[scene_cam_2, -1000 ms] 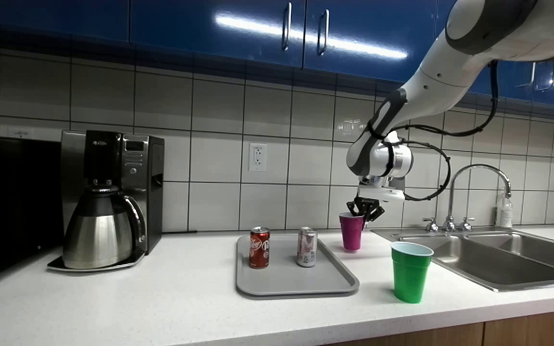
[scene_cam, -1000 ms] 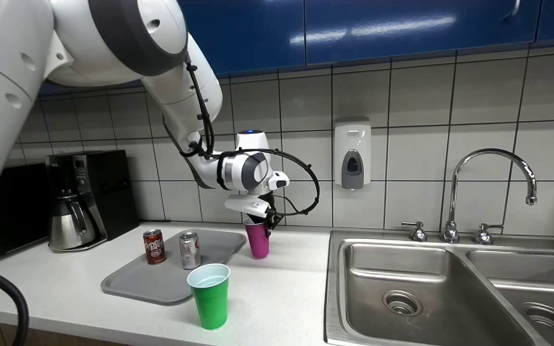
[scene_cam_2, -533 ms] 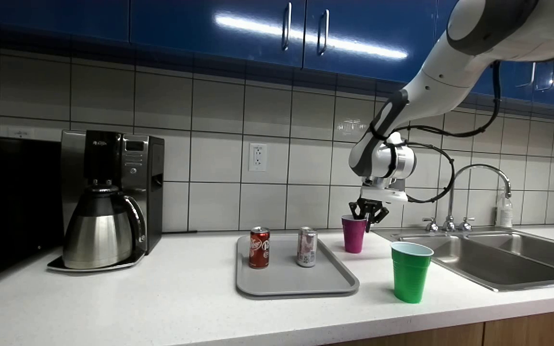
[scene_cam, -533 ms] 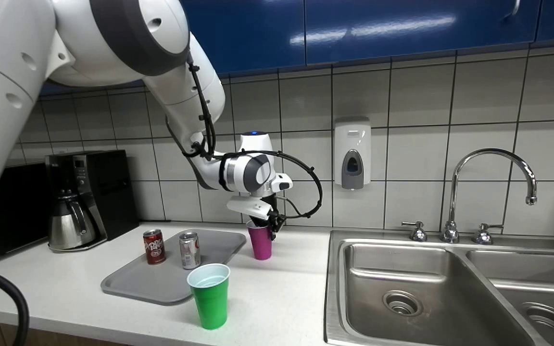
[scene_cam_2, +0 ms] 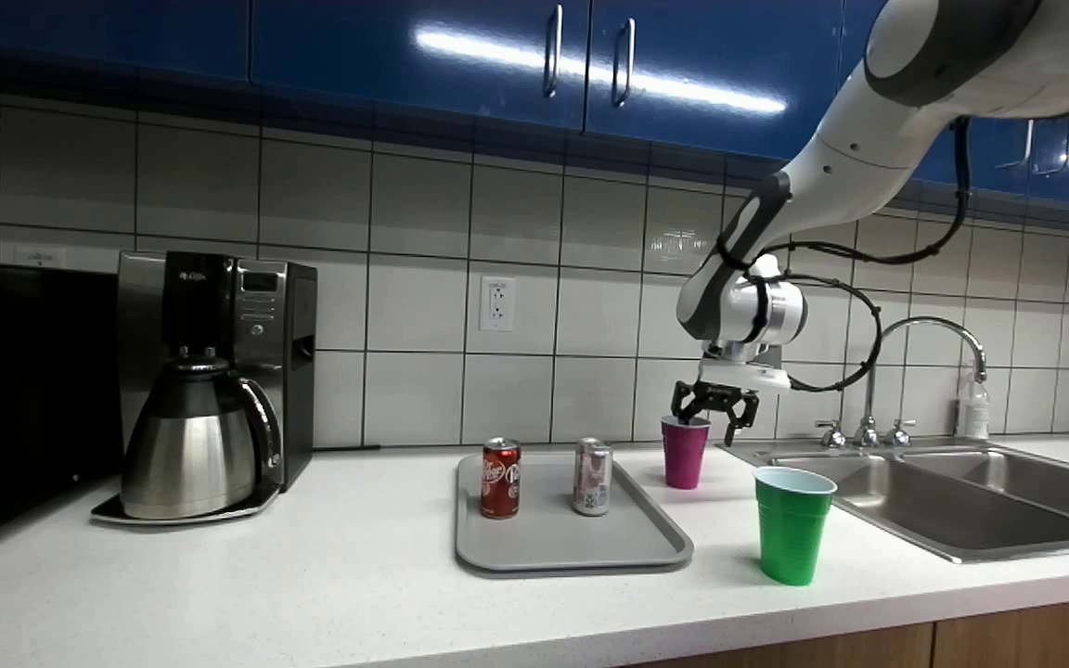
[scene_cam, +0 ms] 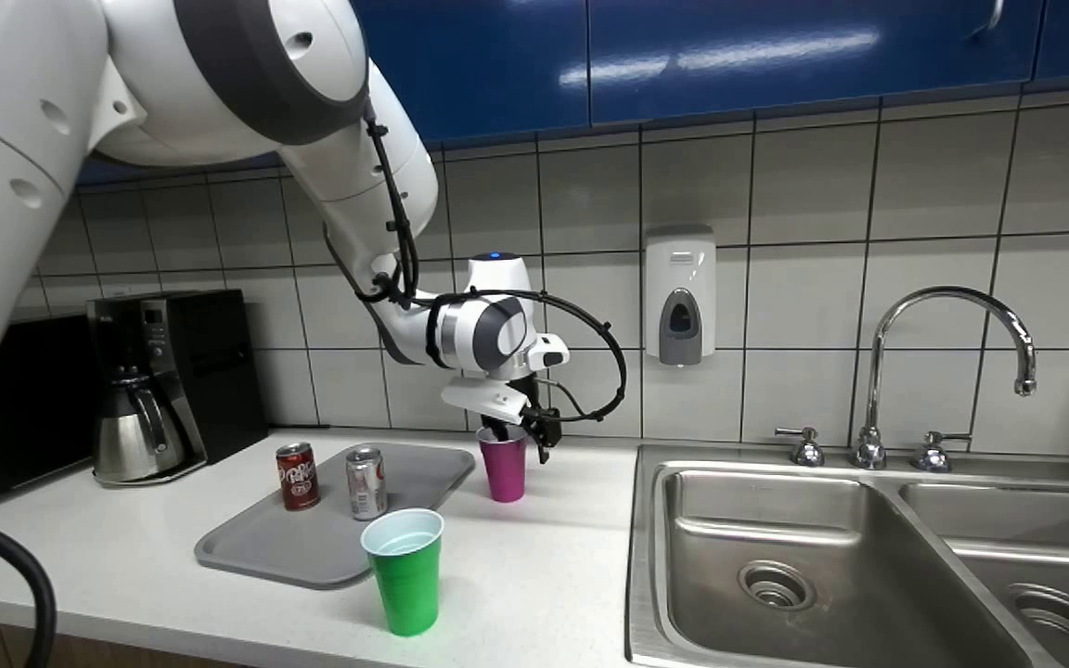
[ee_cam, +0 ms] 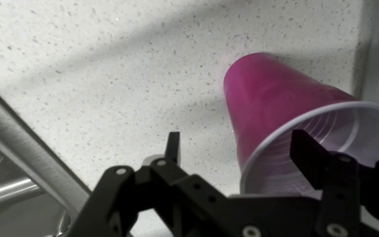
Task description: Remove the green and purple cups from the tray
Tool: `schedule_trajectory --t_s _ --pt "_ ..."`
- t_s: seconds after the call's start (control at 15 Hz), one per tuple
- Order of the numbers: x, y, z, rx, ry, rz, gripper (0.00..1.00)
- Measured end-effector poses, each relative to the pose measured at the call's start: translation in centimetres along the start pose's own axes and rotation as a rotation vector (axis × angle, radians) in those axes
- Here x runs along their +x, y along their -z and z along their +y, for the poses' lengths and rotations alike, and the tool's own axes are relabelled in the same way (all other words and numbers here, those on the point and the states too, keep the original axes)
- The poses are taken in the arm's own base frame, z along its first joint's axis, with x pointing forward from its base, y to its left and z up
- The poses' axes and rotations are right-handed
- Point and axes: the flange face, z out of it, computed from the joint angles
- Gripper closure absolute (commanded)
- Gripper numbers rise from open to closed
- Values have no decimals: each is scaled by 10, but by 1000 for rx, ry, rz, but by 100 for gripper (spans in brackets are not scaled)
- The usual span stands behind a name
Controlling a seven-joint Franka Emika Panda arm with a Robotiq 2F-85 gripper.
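The purple cup (scene_cam: 504, 469) stands upright on the counter just past the edge of the grey tray (scene_cam_2: 581, 552), towards the sink. My gripper (ee_cam: 236, 138) is open over it, its fingers spread wide. In the wrist view one finger (ee_cam: 306, 151) reaches inside the cup's mouth, while the opposite finger (ee_cam: 173, 146) stays outside, with a gap between it and the cup wall. A green cup (scene_cam_2: 792, 527) with a pale inside stands upright on the counter in front, beside the tray, in both exterior views.
On the tray are a red can (scene_cam_2: 500, 478) and a silver can (scene_cam_2: 592, 477). A double sink (scene_cam: 776, 575) with a tall faucet (scene_cam: 952, 292) is set into the counter. The tiled wall (scene_cam: 590, 390) rises close behind the gripper. A coffee maker (scene_cam_2: 210, 417) stands beyond the tray.
The gripper and purple cup moved slightly away from the tray and down to the counter. Then the fingers spread apart, letting go of the cup's wall.
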Motion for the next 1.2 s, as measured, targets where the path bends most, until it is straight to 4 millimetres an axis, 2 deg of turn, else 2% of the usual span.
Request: schedule_trajectory --t_s 0.67,1.2 --pt "14 37 7 5 27 55 0" --pt "13 72 0 29 88 79 0"
